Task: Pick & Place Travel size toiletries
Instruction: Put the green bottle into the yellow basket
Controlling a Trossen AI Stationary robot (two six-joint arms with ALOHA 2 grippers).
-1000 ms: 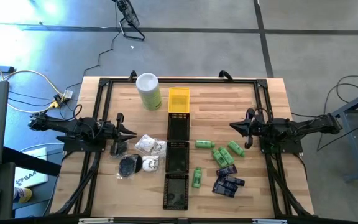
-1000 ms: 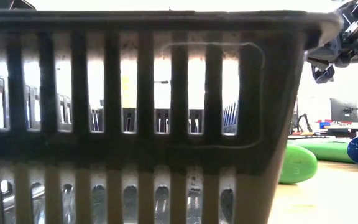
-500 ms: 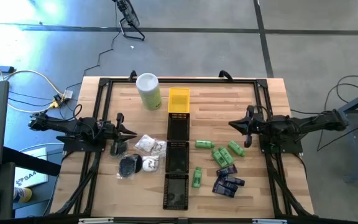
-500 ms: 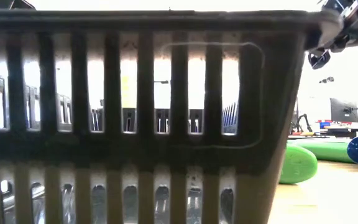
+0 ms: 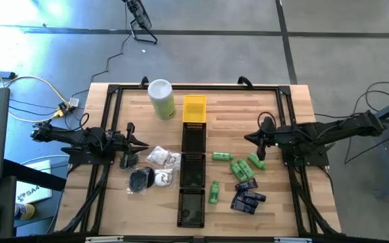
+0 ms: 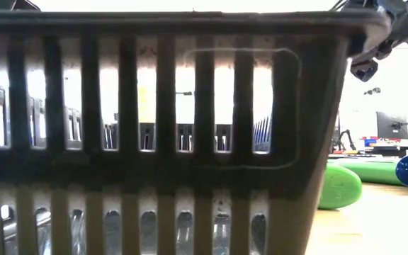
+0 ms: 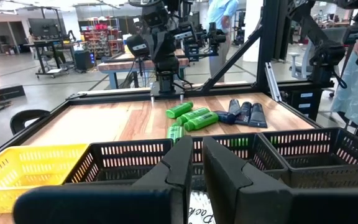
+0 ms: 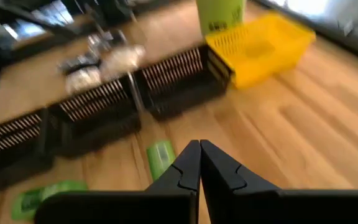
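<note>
Your right gripper point(image 5: 256, 139) has crept inward since a second ago, jaws pressed together, green bottles point(image 5: 238, 166) just ahead and blurred in its wrist view, left gripper point(image 5: 140, 144) jaws nearly touching, black trays point(image 5: 193, 172) blocking your low view, wrapped pieces point(image 5: 163, 158) beside them.

A row of trays point(image 5: 193, 177) splits the table point(image 5: 235, 111); its far right part lies open.
</note>
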